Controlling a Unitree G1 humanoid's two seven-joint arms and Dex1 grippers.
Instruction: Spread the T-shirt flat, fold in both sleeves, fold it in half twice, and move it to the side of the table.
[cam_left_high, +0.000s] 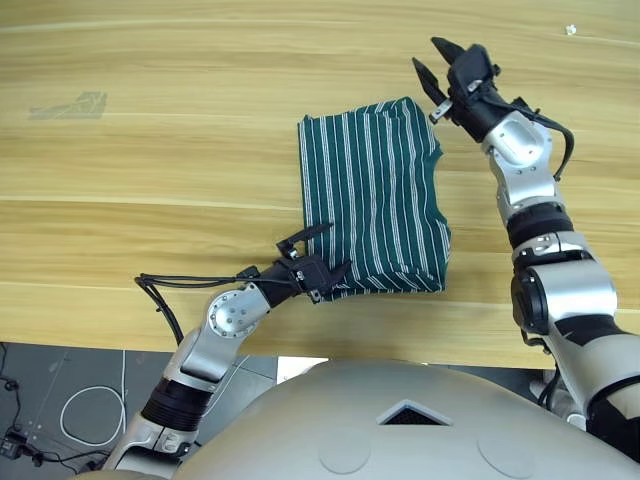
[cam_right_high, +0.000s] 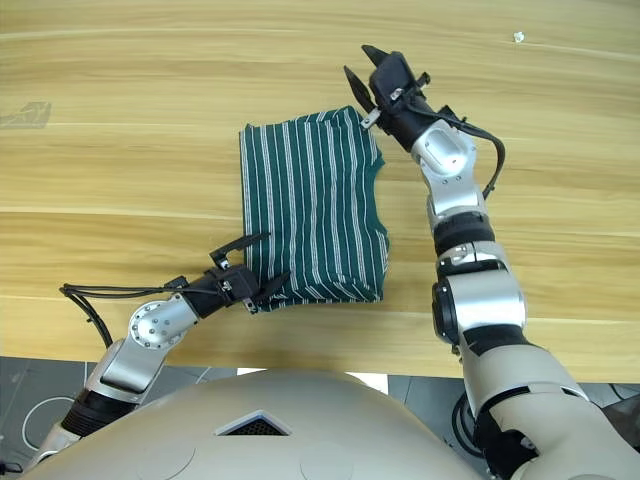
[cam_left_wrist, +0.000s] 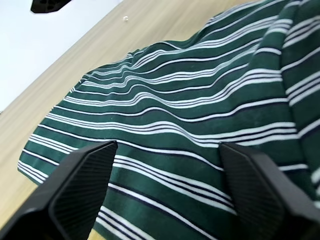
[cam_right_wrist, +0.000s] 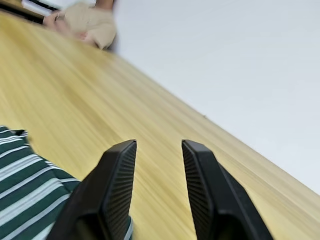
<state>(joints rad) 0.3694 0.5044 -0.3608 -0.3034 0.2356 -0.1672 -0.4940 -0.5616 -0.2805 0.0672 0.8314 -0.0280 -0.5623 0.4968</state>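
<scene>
Head view: the left gripper (cam_left_high: 322, 258), spread open, sits at the near left corner of the folded T-shirt (cam_left_high: 375, 195) on the worktop (cam_left_high: 150, 180). The right gripper (cam_left_high: 430, 58), also spread, hovers just past the far right corner.
Left wrist view: the T-shirt lies between the spread jaws.
Right wrist view: the T-shirt's corner lies beside the parted jaws.

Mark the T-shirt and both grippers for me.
T-shirt (cam_left_high: 375, 195), left eye view, middle of the folded cloth.
left gripper (cam_left_high: 341, 246), left eye view, midway between its open jaws.
right gripper (cam_left_high: 424, 50), left eye view, midway between its open jaws.
</scene>
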